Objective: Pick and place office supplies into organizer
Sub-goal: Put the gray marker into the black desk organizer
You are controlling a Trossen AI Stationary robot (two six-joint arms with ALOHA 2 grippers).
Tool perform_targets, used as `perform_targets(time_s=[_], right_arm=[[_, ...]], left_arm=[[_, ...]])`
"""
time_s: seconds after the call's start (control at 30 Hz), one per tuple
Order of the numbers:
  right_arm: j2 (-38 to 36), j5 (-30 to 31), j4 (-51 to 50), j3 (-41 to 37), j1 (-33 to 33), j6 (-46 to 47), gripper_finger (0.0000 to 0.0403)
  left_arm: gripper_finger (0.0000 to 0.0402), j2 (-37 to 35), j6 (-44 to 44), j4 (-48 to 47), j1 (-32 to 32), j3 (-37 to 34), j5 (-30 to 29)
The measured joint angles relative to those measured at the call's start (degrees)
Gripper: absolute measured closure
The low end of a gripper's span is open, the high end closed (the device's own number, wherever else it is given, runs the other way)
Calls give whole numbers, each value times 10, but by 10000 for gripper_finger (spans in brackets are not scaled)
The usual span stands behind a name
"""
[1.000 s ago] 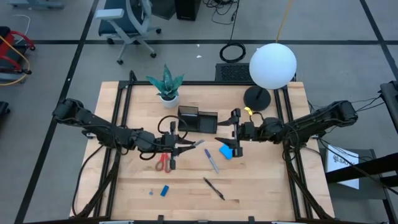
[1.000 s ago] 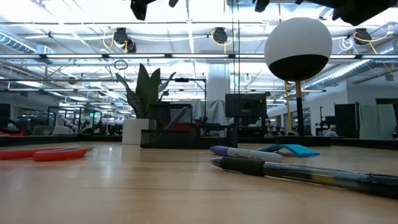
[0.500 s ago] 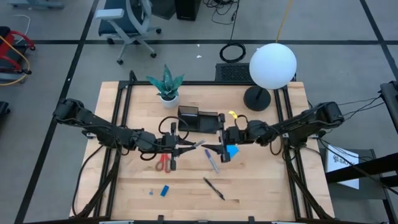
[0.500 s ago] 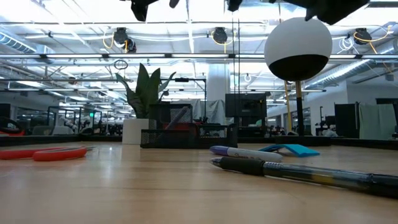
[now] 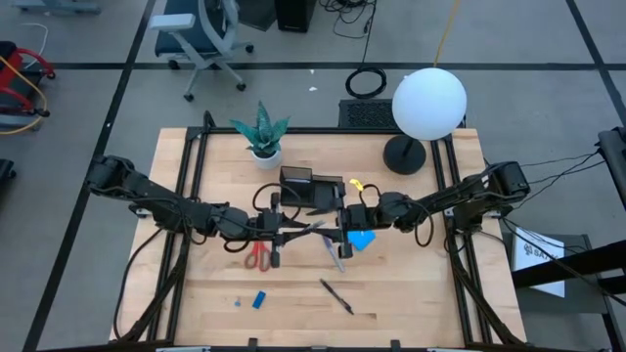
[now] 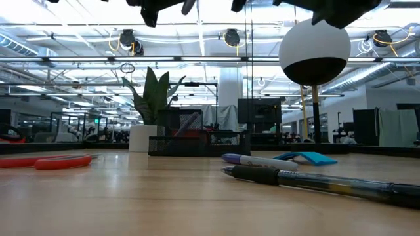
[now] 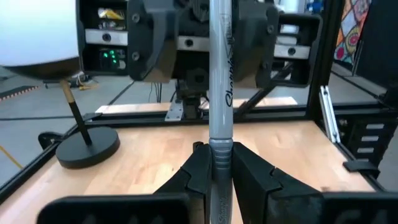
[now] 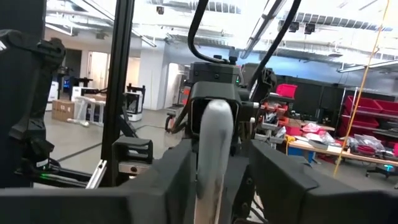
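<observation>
My left gripper (image 5: 284,232) is shut on a grey pen (image 7: 221,74) and holds it level above the table's middle, its free end pointing toward the table's right. My right gripper (image 5: 335,233) faces it from the right, open. Its fingers stand on either side of the pen's free end (image 8: 214,143), with a narrow gap showing on one side. On the table lie red-handled scissors (image 5: 257,256), a purple pen (image 5: 334,256), a black pen (image 5: 336,296), a blue notepad (image 5: 362,239) and a small blue block (image 5: 259,299). The black organizer (image 5: 311,188) stands behind them. My left gripper pinches the grey pen's barrel (image 7: 221,152) between its two fingers, near the end away from the right arm. The fingers lie level, coming from the table's left, along the pen. The pen sticks straight out past the fingertips, level and lifted clear of the table.
A potted plant (image 5: 262,132) stands at the back left. A lamp with a white globe (image 5: 428,103) and a round black base (image 5: 403,154) stands at the back right. There is bare wood along the table's near edge and its left side.
My right gripper has moved toward the table's left, up to the free end of the pen in my left gripper. Its fingers have drawn closer together around that end. My left gripper and the pen have kept still.
</observation>
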Motion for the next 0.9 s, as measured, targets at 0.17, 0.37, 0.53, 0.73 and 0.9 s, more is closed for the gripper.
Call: perform_targets(time_s=[0.17,0.37,0.53,0.73,0.9], right_arm=[[0,-3,-5,0,0,-1,360],[0,-7,-6,0,1,0,378],[1,-7,-14,-1,1,-6,378],[0,-11,-14,-1,0,-7,378],[-1,-12,-12,-1,0,-5,378]], left_arm=[[349,0,0,-2,0,0,-2],[336,1,2,-6,0,0,-3],[334,0,-7,-25,0,0,-2],[322,-5,-31,-33,0,1,-1],[284,-21,-37,-51,-8,0,-1]])
